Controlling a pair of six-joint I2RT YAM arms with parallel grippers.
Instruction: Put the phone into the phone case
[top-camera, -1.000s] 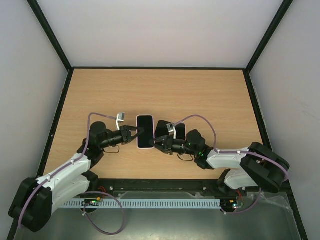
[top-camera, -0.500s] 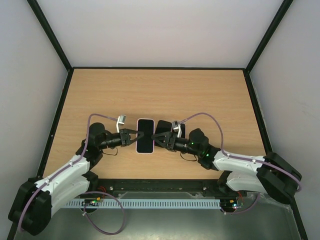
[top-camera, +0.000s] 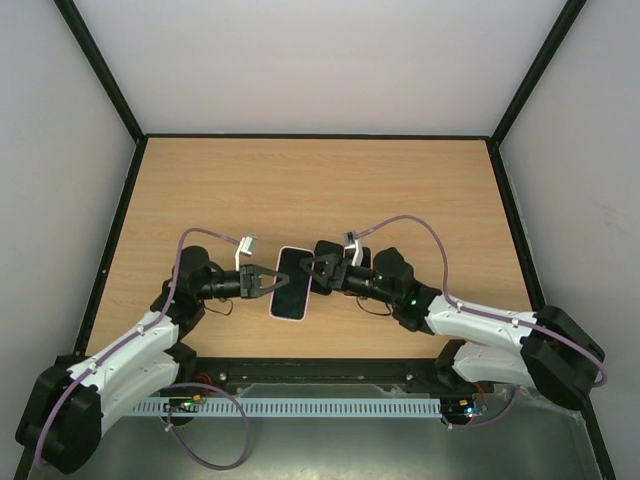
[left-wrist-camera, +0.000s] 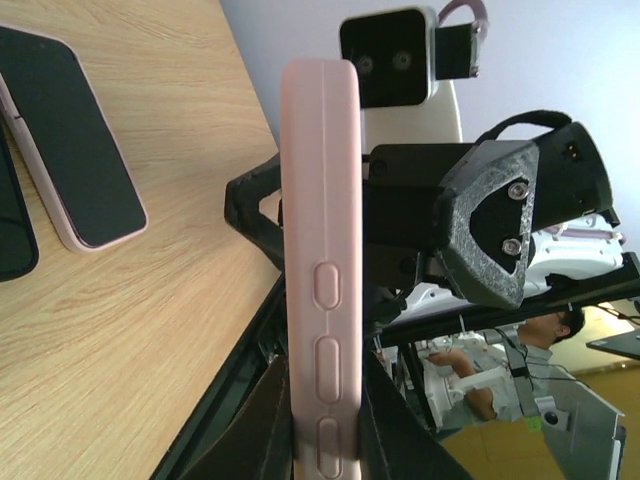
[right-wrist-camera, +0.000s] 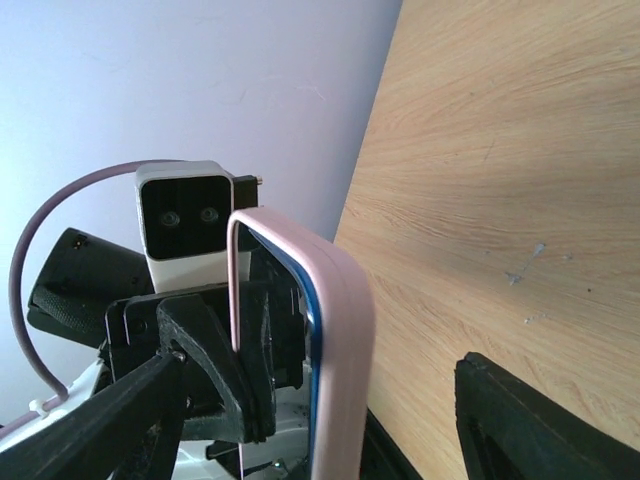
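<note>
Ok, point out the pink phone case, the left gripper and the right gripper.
pink phone case (left-wrist-camera: 320, 200): left wrist view, on its long side edge.
left gripper (top-camera: 274, 282): top view, midway between its fingertips at the case's left side.
right gripper (top-camera: 311, 274): top view, midway between its open fingertips.

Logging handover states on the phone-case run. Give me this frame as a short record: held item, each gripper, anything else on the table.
held item: pink phone case, dark screen showing inside its rim, lying askew in the top view
left gripper: shut on the case's left edge
right gripper: open, one finger either side of the case's opposite edge, not gripping
table: second phone lying flat, screen up, pink rim
</note>
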